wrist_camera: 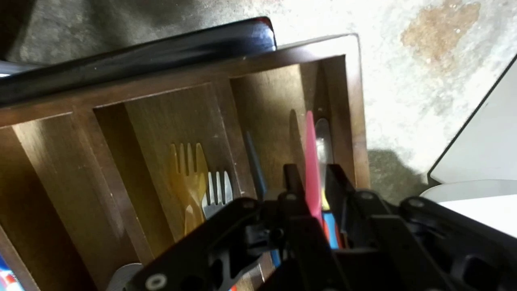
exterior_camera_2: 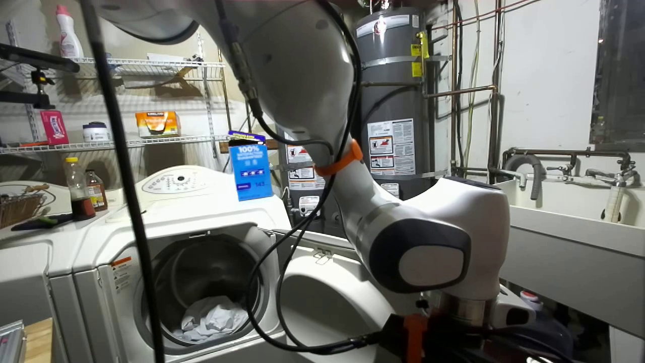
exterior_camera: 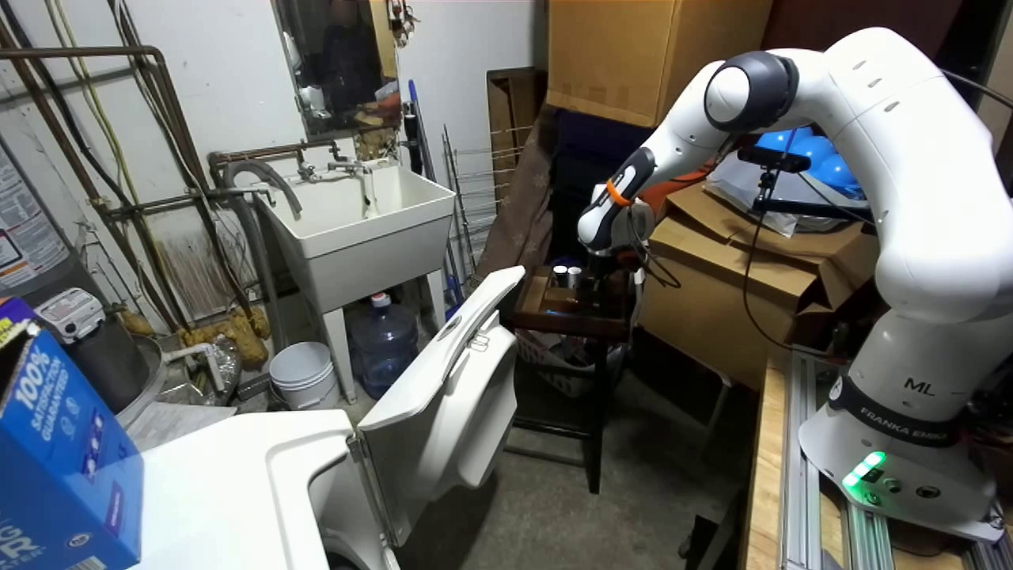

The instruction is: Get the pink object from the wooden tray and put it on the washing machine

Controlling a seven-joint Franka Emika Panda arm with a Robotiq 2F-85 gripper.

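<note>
- The room has a grey concrete floor [exterior_camera: 649, 483], a white sink [exterior_camera: 380, 245] at the wall and a tall water heater [exterior_camera_2: 393, 101].
- A small dark counter [exterior_camera: 599, 396] carries the wooden tray [wrist_camera: 357, 121], which is divided into compartments.
- The washing machine [exterior_camera: 221, 475] bears a blue box [exterior_camera: 75, 451] on its top. Its door [exterior_camera: 443, 412] stands open, and in an exterior view it is between this top and the counter.
- A cardboard box [exterior_camera: 712, 293] stands near the counter.
- A yellow fork [wrist_camera: 189, 173] and a metal fork [wrist_camera: 218, 192] share one compartment.
- The pink object [wrist_camera: 310, 161], long and thin, is in the end compartment, at the right of the wrist view, just beside a metal knife.
- The pincer [wrist_camera: 314, 171] is partly open, with one finger at each side of the pink object. A narrow gap shows on the metal knife's side, so the grip is not closed; whether the opposite finger touches, I cannot tell.
</note>
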